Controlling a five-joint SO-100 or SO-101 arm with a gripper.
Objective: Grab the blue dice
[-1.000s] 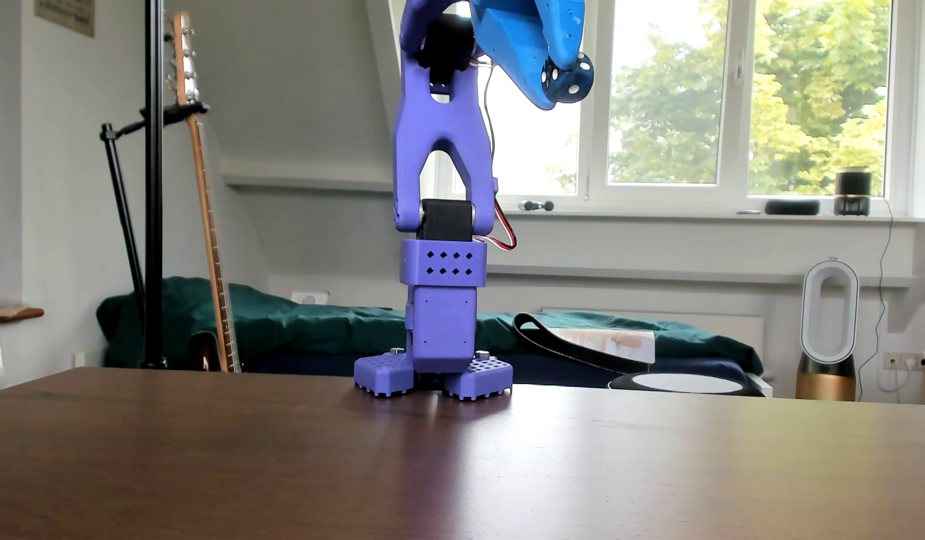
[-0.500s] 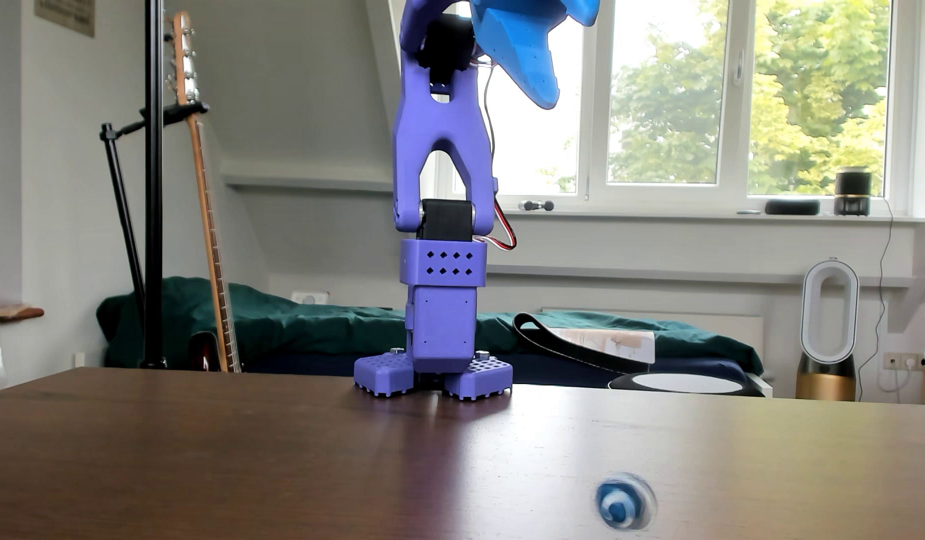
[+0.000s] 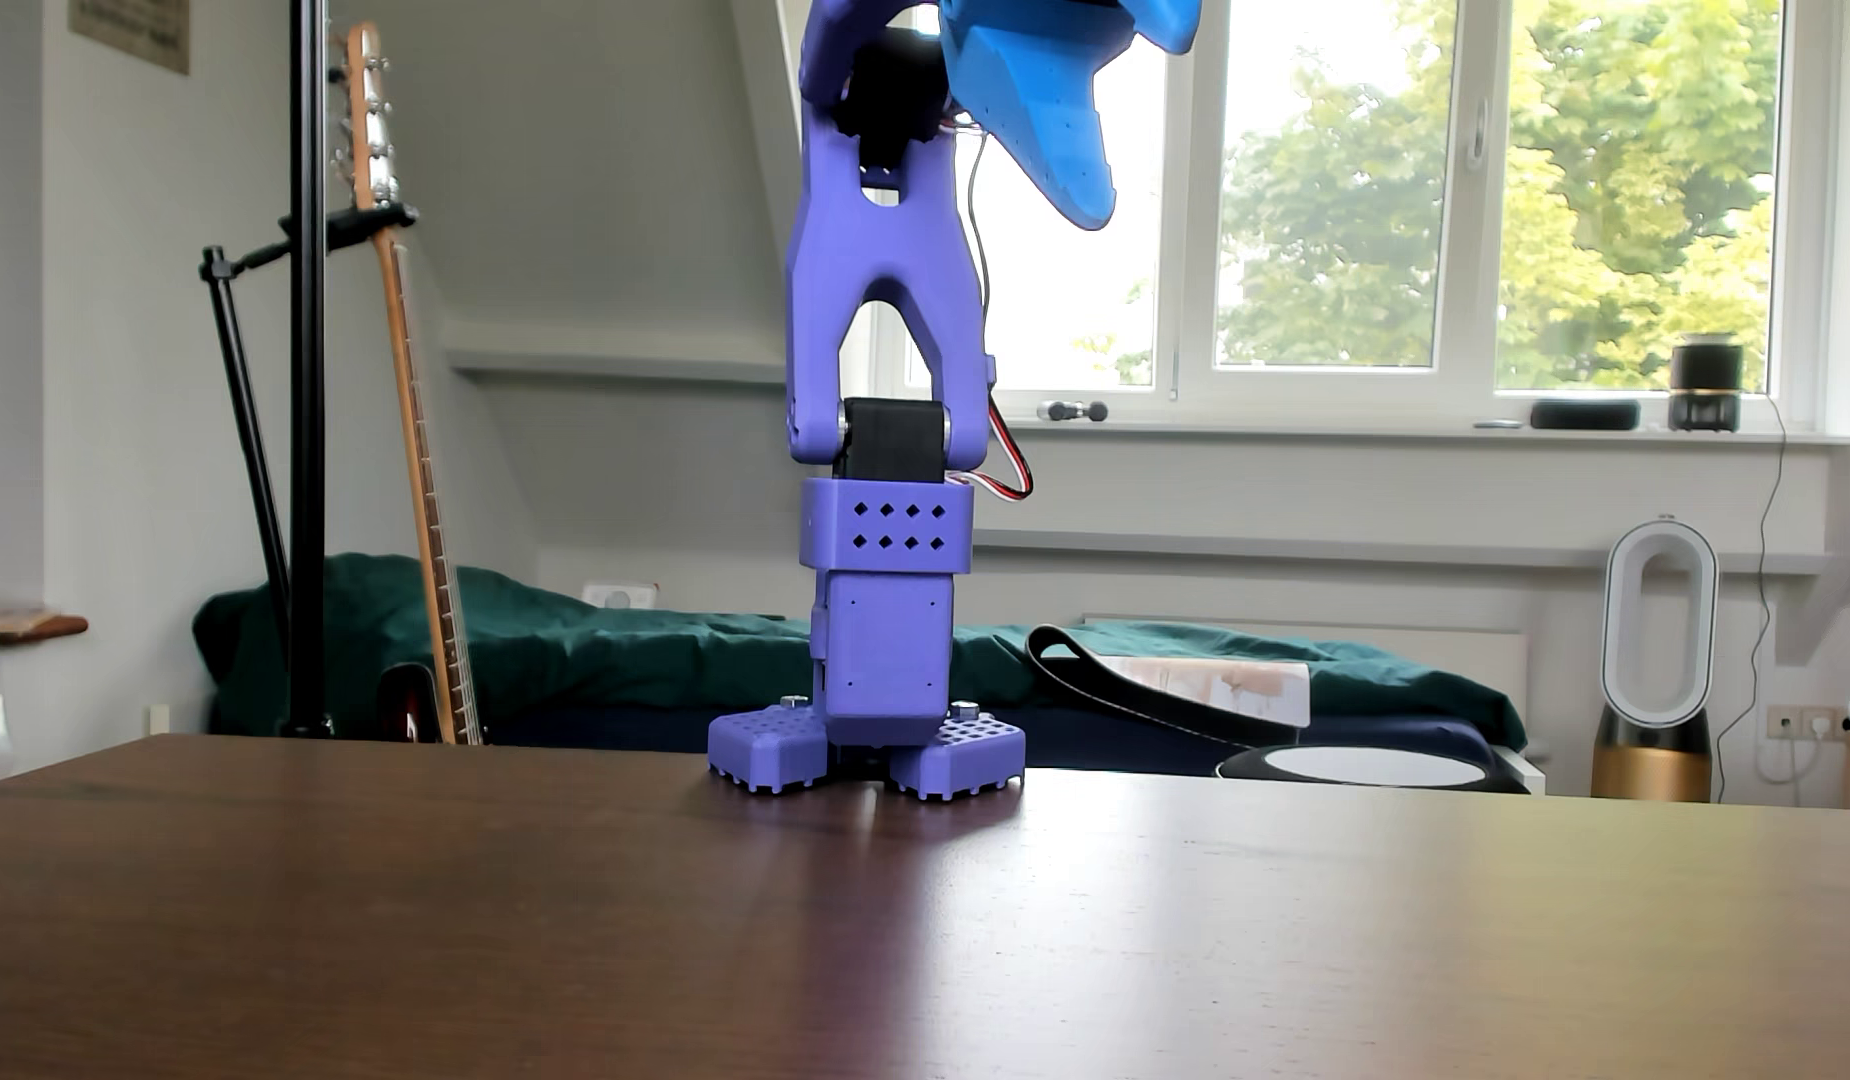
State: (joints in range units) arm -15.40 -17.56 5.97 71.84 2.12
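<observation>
The gripper (image 3: 1129, 114) hangs high above the wooden table (image 3: 900, 935), jaws spread wide and holding nothing, one finger tip cut off by the frame's top edge; the blue dice is nowhere in view, so any grab waits on finding it

blue dice out of sight in the other view, position unknowable

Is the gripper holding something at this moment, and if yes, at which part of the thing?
Nothing is held. The gripper is raised high above the table with its jaws apart and nothing between them. No dice is visible anywhere in this view.
</observation>
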